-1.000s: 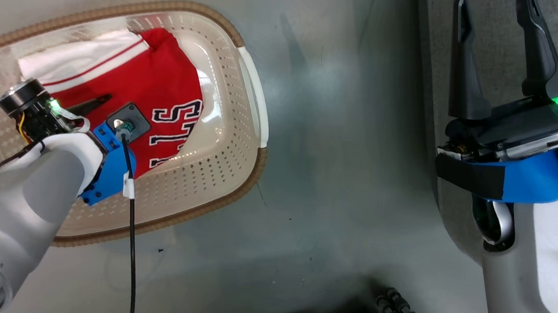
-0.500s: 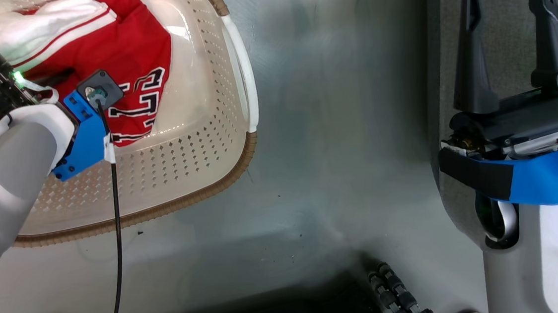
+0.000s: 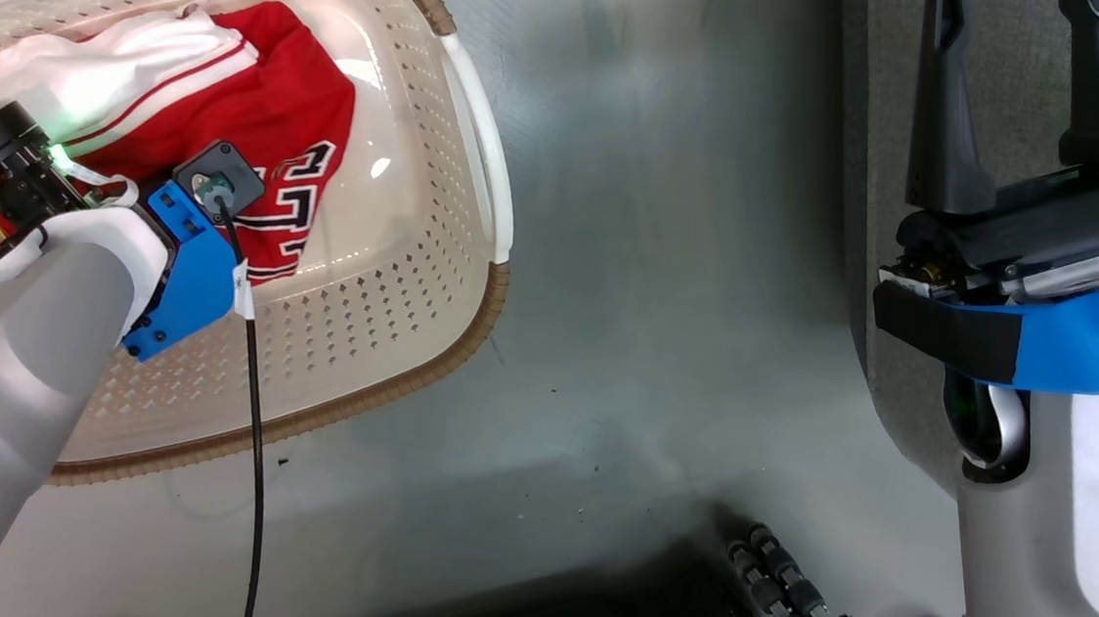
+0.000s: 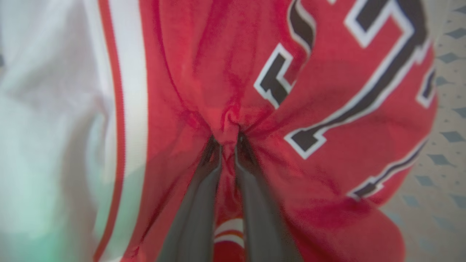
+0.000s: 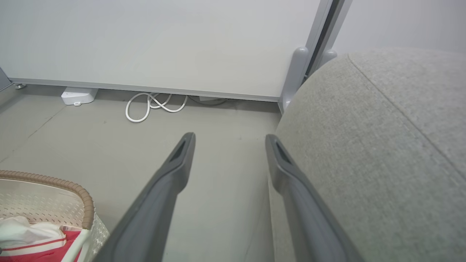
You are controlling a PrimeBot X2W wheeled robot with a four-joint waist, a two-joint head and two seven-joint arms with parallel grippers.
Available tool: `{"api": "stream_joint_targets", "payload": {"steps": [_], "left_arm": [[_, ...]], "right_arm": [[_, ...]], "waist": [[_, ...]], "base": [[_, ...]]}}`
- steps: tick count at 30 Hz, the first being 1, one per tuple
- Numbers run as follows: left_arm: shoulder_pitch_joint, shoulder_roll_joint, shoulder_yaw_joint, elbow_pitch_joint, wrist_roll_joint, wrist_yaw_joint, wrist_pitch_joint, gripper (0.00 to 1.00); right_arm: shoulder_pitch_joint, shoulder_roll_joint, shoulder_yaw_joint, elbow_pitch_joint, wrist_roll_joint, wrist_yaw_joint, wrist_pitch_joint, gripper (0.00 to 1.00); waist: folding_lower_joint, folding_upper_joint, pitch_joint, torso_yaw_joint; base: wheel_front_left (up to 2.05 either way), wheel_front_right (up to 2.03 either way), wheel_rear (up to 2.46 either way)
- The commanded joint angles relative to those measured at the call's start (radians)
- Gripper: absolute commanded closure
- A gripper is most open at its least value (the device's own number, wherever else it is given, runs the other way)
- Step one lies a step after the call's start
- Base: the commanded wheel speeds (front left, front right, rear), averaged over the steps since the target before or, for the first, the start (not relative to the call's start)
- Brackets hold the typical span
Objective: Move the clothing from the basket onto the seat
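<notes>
The left gripper (image 4: 227,140) has just closed. A second ago its fingers stood spread over the jersey (image 3: 280,121). Now they are pressed together on a fold of red cloth beside the block letters, and creases run into the pinch. The jersey is still inside the basket (image 3: 375,401), bunched toward its 11 o'clock end in the head view, with the white part at 9 o'clock of the red. The head camera has shifted a little, so the basket's apparent slide is not its own.

The right gripper (image 5: 229,141) has not changed: its fingers are spread and hold nothing, beside the seat (image 5: 382,145) at 3 o'clock of the basket.

The grasp looks made. The lift and the carry toward 3 o'clock are judged still to come, and with so thin a pinch the cloth could slip out.
</notes>
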State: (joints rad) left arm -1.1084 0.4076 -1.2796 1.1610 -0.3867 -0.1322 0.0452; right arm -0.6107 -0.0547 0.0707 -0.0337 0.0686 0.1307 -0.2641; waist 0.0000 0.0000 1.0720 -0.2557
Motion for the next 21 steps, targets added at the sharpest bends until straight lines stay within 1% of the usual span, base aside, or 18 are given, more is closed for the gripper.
{"api": "stream_joint_targets", "payload": {"steps": [1, 9, 18, 21], "left_arm": [[0.009, -0.001, -0.003, -0.002, -0.006, 0.003, -0.006, 1.00], [0.037, -0.048, -0.003, -0.024, -0.034, 0.003, -0.056, 1.00], [0.100, -0.130, -0.003, -0.059, -0.047, 0.003, -0.145, 1.00], [0.112, -0.147, -0.003, -0.064, -0.052, 0.003, -0.166, 1.00]], "right_arm": [[-0.008, 0.004, -0.005, 0.004, -0.006, 0.000, -0.001, 0.00], [0.008, 0.004, -0.022, 0.022, -0.008, 0.000, -0.001, 0.00], [0.049, -0.018, -0.052, 0.055, -0.008, 0.000, -0.001, 0.00], [0.066, -0.025, -0.060, 0.064, -0.009, 0.000, -0.001, 0.00]], "waist": [[0.0000, 0.0000, -0.011, 0.007], [0.0000, 0.0000, -0.081, 0.041], [0.0000, 0.0000, -0.225, 0.103], [0.0000, 0.0000, -0.261, 0.121]], "base": [[0.00, 0.00, 0.00], [0.00, 0.00, 0.00], [0.00, 0.00, 0.00], [0.00, 0.00, 0.00]]}}
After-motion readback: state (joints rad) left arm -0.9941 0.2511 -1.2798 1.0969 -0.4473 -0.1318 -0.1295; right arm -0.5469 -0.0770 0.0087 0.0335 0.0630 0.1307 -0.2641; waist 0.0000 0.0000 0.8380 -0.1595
